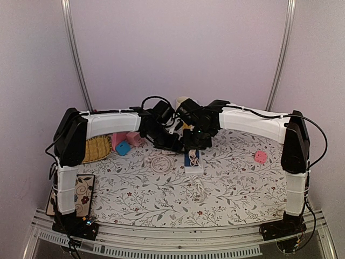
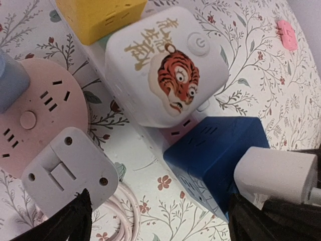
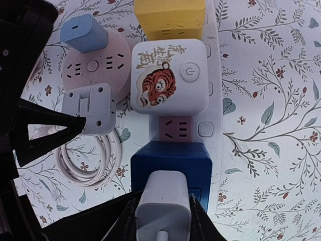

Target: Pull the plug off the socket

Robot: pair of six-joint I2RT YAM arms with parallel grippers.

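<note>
A white plug (image 3: pixel 163 201) sits in the top of a blue cube socket (image 3: pixel 170 158), which stands on a white power strip (image 3: pixel 213 100). My right gripper (image 3: pixel 163 215) is shut on the plug, one finger on each side. In the left wrist view the plug (image 2: pixel 276 173) and the blue cube (image 2: pixel 215 150) are at the right. My left gripper (image 2: pixel 160 223) is open just above the table, its right finger (image 2: pixel 251 221) by the cube's lower edge and its left finger (image 2: pixel 75 221) at a white adapter (image 2: pixel 67 170). In the top view both grippers, left (image 1: pixel 170 143) and right (image 1: pixel 195 141), meet over the strip (image 1: pixel 193 164).
A tiger-printed white cube (image 3: pixel 168 75) and a yellow cube (image 3: pixel 169 17) also stand on the strip. A pink round socket (image 3: pixel 93 65) with a light-blue plug (image 3: pixel 83 32) and a coiled white cable (image 3: pixel 95 160) lie to its left. A woven basket (image 1: pixel 97 148) is at the left, a pink item (image 1: pixel 261 157) at the right.
</note>
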